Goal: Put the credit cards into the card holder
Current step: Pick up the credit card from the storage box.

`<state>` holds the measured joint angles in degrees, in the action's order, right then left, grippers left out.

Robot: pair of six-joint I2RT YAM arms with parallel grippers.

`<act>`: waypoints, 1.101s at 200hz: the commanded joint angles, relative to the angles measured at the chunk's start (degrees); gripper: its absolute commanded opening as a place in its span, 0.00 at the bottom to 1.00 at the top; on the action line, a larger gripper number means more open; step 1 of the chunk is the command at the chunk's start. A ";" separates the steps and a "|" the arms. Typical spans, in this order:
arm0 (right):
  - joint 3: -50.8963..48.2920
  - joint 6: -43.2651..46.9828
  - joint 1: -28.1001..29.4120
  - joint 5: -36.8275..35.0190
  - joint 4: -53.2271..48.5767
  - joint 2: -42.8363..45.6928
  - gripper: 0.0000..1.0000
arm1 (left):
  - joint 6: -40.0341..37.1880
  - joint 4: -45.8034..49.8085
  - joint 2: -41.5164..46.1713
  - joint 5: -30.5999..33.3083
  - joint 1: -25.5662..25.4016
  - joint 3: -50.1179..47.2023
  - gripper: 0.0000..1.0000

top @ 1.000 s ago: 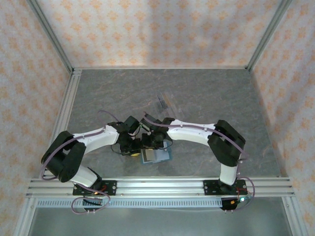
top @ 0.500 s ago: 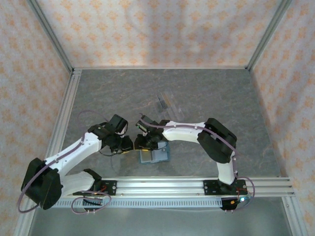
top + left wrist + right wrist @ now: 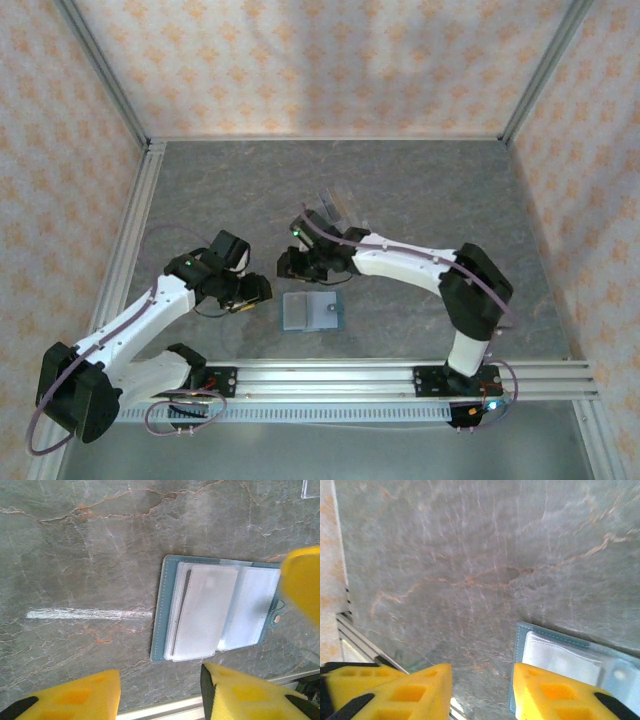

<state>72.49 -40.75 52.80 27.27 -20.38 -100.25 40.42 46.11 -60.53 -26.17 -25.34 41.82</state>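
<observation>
The card holder is teal-blue edged, pale whitish-blue inside. The table is grey marble, veined rust-orange and white. The walls are pale pink with repeating orange floral motifs.

White shells with black joint housings on the left arm and the right arm alike. Thin purplish cables looped along each, black base plates bolted at the near rail. Bright yellow blocky fingers with moulded square recesses, black at the roots.
</observation>
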 commanded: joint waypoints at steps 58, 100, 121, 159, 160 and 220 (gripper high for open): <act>13.37 15.62 -12.66 -17.67 -17.54 4.02 0.99 | -0.80 -1.83 -1.42 -2.88 0.60 1.25 0.55; 26.25 23.08 -17.20 -19.90 -23.84 -5.34 0.99 | 0.00 -3.53 -3.17 -2.57 0.60 1.51 0.56; 32.40 25.54 -17.20 -21.17 -26.56 -10.02 0.89 | -0.06 -4.07 -4.44 -2.48 0.64 1.82 0.56; 44.17 26.84 -17.17 -25.52 -34.17 -20.01 0.49 | -0.60 -4.34 -6.56 -2.48 0.63 2.57 0.56; 44.33 26.90 -17.14 -25.56 -34.36 -20.26 0.48 | -0.65 -4.35 -6.59 -2.48 0.64 2.61 0.56; 55.10 29.55 -17.20 -26.80 -39.10 -29.74 0.37 | -1.31 -4.35 -8.69 -2.30 0.56 3.78 0.56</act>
<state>122.45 -13.08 35.57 3.31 -54.15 -127.11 40.42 42.19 -68.60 -28.36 -25.34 44.01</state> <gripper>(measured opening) 0.392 0.555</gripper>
